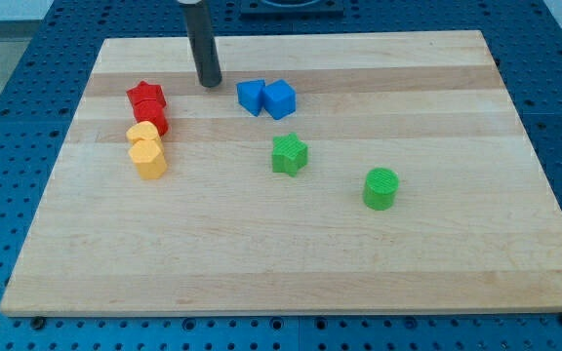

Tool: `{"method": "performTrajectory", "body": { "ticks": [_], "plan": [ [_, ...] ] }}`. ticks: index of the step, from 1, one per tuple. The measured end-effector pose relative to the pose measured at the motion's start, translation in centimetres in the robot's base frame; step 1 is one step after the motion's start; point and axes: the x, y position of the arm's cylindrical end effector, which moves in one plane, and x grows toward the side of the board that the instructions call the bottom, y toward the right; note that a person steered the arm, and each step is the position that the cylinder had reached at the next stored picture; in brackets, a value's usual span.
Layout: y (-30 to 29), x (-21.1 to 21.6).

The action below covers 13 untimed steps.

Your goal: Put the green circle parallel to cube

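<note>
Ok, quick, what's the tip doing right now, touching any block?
My tip: touching nothing, holding nothing; between the red star and blue blocks, far from the green circle.

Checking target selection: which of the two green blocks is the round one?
The green circle, toward the view's lower right. It has a round top and curved wall; the green star, up-left of it, has points. My tip touches neither.

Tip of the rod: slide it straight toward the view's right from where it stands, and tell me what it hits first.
My tip would probably meet the left blue block first; it sits slightly lower in view, so a graze or near miss is possible.
</note>
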Motion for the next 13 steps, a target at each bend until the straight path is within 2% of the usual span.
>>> {"method": "performTrajectory", "body": {
  "ticks": [2, 4, 5, 7, 9, 10, 11, 12, 13],
  "plan": [
    [6.6, 2.2],
    [8.2, -3.5],
    [14.4, -6.2],
    [15.8, -7.1],
    [31.6, -6.4],
    [37.7, 0.1],
    [39.9, 9.6],
    [39.3, 17.9],
    [35.4, 23.3]
  ]
}}
